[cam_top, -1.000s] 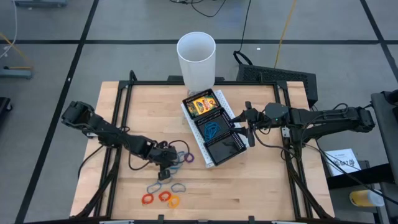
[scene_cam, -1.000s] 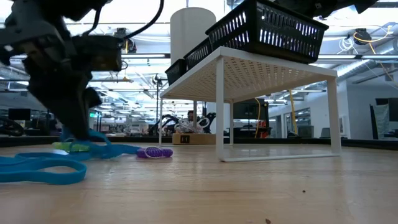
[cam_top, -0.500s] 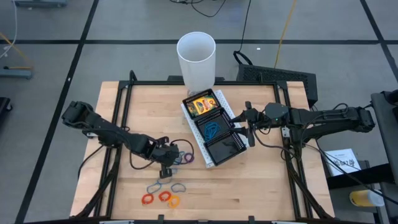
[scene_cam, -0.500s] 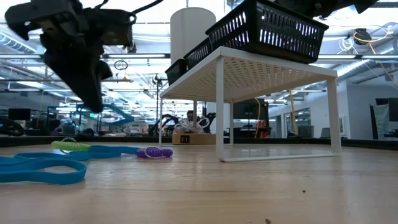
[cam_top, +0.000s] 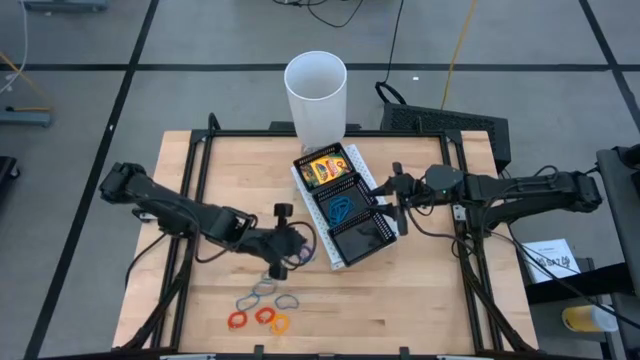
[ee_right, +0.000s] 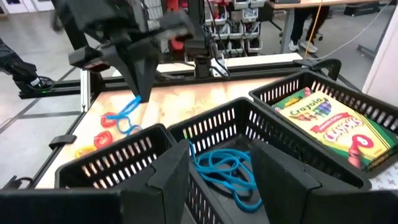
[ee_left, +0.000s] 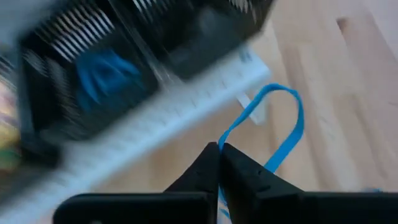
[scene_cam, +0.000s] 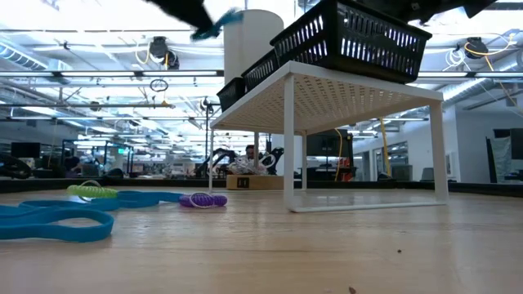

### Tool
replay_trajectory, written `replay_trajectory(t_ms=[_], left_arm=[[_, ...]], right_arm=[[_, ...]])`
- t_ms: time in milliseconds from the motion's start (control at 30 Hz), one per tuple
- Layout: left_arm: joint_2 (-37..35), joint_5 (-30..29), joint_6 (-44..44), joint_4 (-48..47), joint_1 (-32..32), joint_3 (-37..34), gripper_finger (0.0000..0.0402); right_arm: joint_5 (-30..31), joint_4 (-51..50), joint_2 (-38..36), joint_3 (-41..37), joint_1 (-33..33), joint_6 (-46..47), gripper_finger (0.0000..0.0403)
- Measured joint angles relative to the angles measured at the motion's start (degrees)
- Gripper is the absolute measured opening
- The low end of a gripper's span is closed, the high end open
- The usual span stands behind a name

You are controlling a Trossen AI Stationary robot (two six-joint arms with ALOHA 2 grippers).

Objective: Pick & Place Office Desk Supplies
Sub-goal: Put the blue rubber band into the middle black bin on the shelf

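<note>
- The left gripper (cam_top: 283,250) sits just left of centre in the high view, above the table (cam_top: 420,290) and close to the tray's lower-left side.
- Its fingers (ee_left: 211,168) are pinched together on a blue band (ee_left: 283,134), which loops out past the fingertips in the left wrist view.
- The same band shows in the right wrist view, hanging from the left gripper (ee_right: 138,93) above the wood.
- In the low view the band is a blue blur at the top of the frame, left of the cup (scene_cam: 253,41).
- The right gripper (cam_top: 398,200) rests at the tray's right edge, right of centre in the high view; its jaws stand partly apart with nothing between them.
- The tray (cam_top: 372,238) lies diagonally at the centre of the high view, on a white stand (scene_cam: 327,90).
- A crayon box fills its upper compartment, nearest the cup (cam_top: 316,95).
- A tangle of blue bands (cam_top: 341,209) lies in the middle compartment; the lower one looks bare.
- Loose bands lie on the table at the lower left of the high view: purple (cam_top: 303,254) beside the left gripper, grey (cam_top: 265,288) below it, red (cam_top: 237,320) and orange (cam_top: 279,323) near the bottom edge.
</note>
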Motion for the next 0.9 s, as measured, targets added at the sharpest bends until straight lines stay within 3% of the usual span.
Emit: replay_trajectory(t_ms=[300,500,767,900], left_arm=[[-0.02,-12.31,12.5,1.07,2.57,3.73,0.002],[-0.02,-10.09,15.0,4.03,7.2,3.66,0.0009],[-0.02,-5.44,23.44,19.75,10.79,3.62,0.0005],[0.01,-5.15,25.14,22.59,11.72,3.62,0.0017]], right_arm=[[-0.11,5.56,2.29,0.0,0.25,0.7,0.016],[-0.13,10.0,5.64,0.0,0.39,1.09,0.016],[-0.28,15.04,9.89,0.0,0.59,1.16,0.016],[-0.31,20.25,12.16,0.0,1.56,1.53,0.016]])
